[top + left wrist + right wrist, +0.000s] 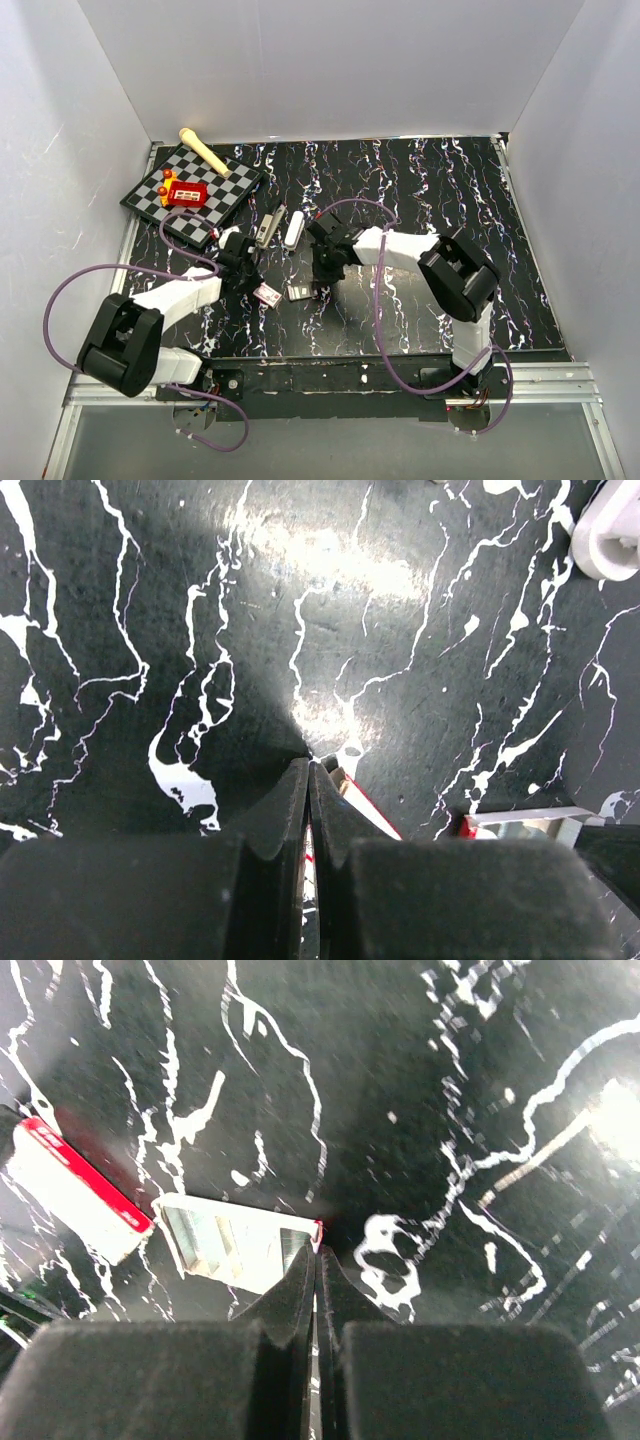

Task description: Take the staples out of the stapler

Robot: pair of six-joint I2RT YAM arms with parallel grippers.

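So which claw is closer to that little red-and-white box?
Left. The left gripper has its tips right at the edge of the red-and-white box. The right gripper is farther off, at a silvery open piece lying between it and the box.

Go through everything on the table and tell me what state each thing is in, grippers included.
Left gripper: shut.
Right gripper: shut, tips by the silvery tray.
Stapler: lying free on the table; open or closed, cannot tell.
Red-and-white box: lying flat.
Silvery tray: lying flat beside the box.
White stick: lying beside the stapler.
Chessboard: unfolded flat, red toy on it.
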